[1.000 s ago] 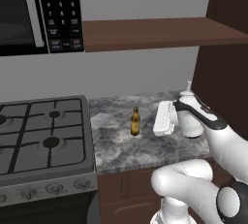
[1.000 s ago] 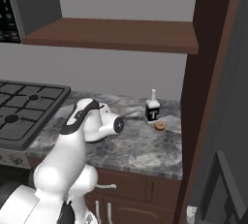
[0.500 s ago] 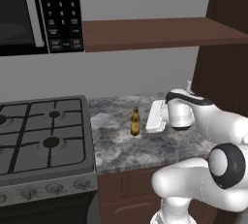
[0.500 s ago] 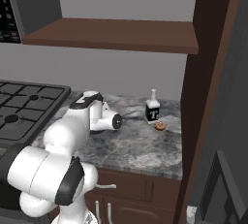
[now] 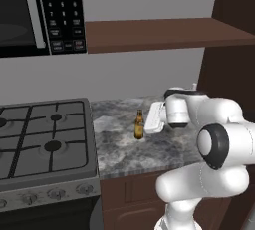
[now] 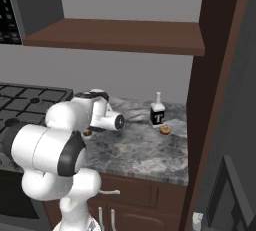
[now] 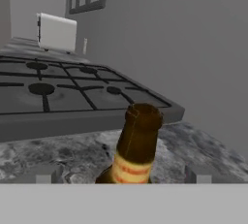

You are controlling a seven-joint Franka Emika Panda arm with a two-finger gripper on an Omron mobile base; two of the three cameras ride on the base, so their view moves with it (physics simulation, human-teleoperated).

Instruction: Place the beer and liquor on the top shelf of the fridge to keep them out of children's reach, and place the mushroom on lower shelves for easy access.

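The beer (image 5: 139,125), a small amber bottle with a yellowish label, stands on the grey stone counter (image 5: 149,152) right of the stove. My gripper (image 5: 149,122) lies level just to its right, pointing at it. In the hand view the beer (image 7: 137,143) rises between the two spread fingertips (image 7: 46,174), and the gripper (image 7: 121,175) is open around the neck without touching it. The liquor (image 6: 157,115), clear with a black label, stands near the back wall. The mushroom (image 6: 165,130) lies just in front of it. The grey fridge (image 6: 243,125) shows at the far right, its shelves hidden.
A gas stove (image 5: 42,139) borders the counter on the left, with a microwave (image 5: 42,12) above it. A brown wall shelf (image 5: 159,32) hangs over the counter. A dark cabinet panel (image 6: 215,85) closes the counter's right end. A white toaster (image 7: 57,32) stands beyond the stove.
The arm has folded in and the hand has slid left along the counter, closing on the beer. The jaws stayed open. The bottles and the mushroom have not moved.
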